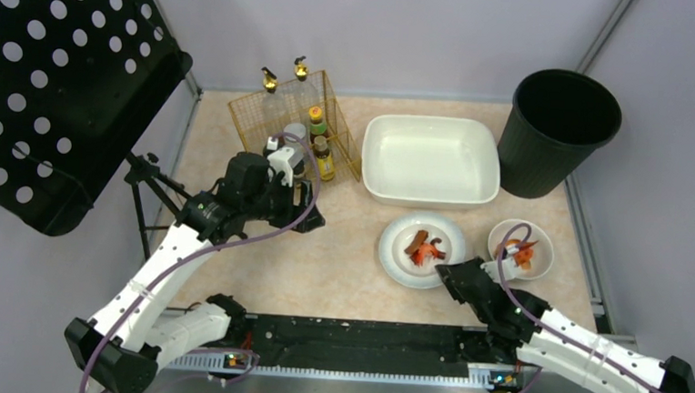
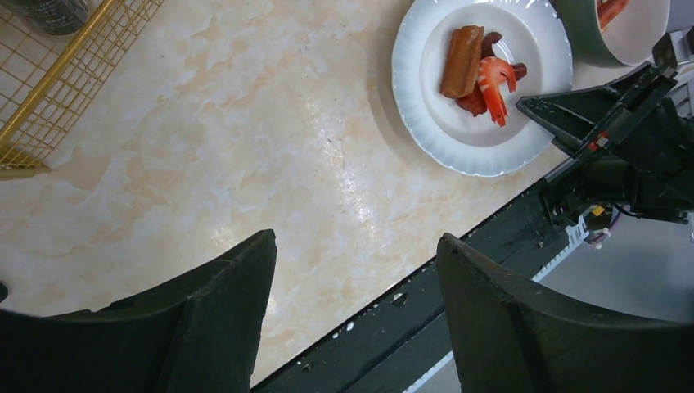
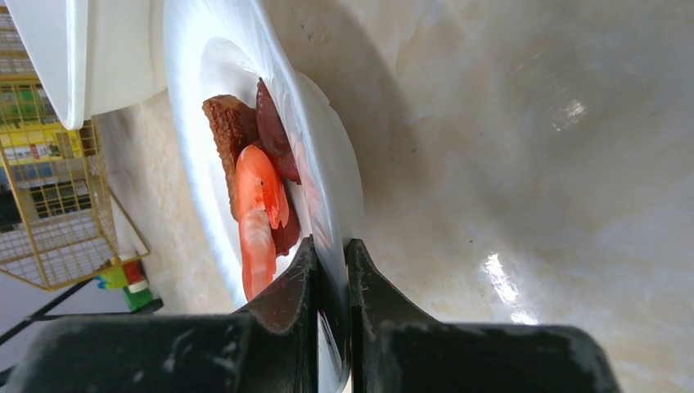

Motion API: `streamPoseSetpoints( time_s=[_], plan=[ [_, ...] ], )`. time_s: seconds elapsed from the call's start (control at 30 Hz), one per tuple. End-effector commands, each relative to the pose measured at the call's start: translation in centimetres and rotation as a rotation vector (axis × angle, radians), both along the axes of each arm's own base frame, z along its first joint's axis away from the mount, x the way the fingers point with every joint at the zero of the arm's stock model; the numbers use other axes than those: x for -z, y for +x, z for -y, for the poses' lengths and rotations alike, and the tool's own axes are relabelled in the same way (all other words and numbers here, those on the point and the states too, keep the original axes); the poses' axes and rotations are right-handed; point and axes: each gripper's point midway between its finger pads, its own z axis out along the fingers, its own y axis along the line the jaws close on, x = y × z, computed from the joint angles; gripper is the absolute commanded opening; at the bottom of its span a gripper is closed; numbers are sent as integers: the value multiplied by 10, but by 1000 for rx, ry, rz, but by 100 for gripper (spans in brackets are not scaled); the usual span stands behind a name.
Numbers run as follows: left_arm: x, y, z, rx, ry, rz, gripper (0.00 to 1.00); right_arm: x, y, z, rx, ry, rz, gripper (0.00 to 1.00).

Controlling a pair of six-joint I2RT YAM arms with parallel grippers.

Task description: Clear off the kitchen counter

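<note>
The kitchen counter (image 1: 321, 272) is a pale marble-patterned top. On it sits a white plate (image 1: 393, 254) with a brown sausage piece (image 1: 417, 241) and shrimp (image 1: 428, 252). My right gripper (image 1: 449, 275) is shut on the plate's near right rim; in the right wrist view its fingertips (image 3: 331, 252) pinch the thin white rim (image 3: 337, 176). A small bowl (image 1: 542, 257) with orange food stands right of the plate. My left gripper (image 1: 309, 216) hovers open over bare counter (image 2: 245, 123) near the basket, and nothing lies between its fingers (image 2: 356, 239).
A white rectangular tub (image 1: 373, 166) stands behind the plate. A black bin (image 1: 557, 145) is at the back right. A gold wire basket (image 1: 257, 118) holding bottles sits at the back left. A black perforated panel (image 1: 49, 96) on a tripod stands off the left edge.
</note>
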Motion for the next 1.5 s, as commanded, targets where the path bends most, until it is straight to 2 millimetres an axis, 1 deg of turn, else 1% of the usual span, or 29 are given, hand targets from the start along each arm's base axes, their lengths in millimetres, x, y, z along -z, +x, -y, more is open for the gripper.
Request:
streamPoseSetpoints(
  time_s=[0.0,0.1,0.2,0.3,0.6,0.73,0.87,1.0,1.2,1.3,1.47],
  plan=[
    [-4,6,1,-2,9,29,77,-40,12,4,-11,-45,100,0],
    [-5,8,0,-8,16,30,77,-58,15,-3,-38,-30,141,0],
    [-4,8,-1,-12,22,31,77,-72,18,-10,-63,5,180,0],
    [-3,9,-2,-17,28,27,77,-80,18,-16,-83,41,205,0],
    [-1,11,-3,-22,38,18,77,-101,18,-23,-100,145,276,0],
    [-2,11,-4,-26,40,22,77,-117,18,-28,-119,174,306,0],
    [-5,11,-3,-27,35,24,77,-139,20,-35,-141,208,351,0],
    [-6,10,-3,-24,33,22,77,-168,23,-36,-145,215,400,0],
    [-8,8,-2,-17,21,25,77,-203,31,-42,-127,222,416,0],
    [-9,7,-2,-16,18,29,77,-221,36,-40,-91,235,435,0],
    [-6,5,2,0,7,14,77,-248,48,-29,-8,214,472,0]
  ],
)
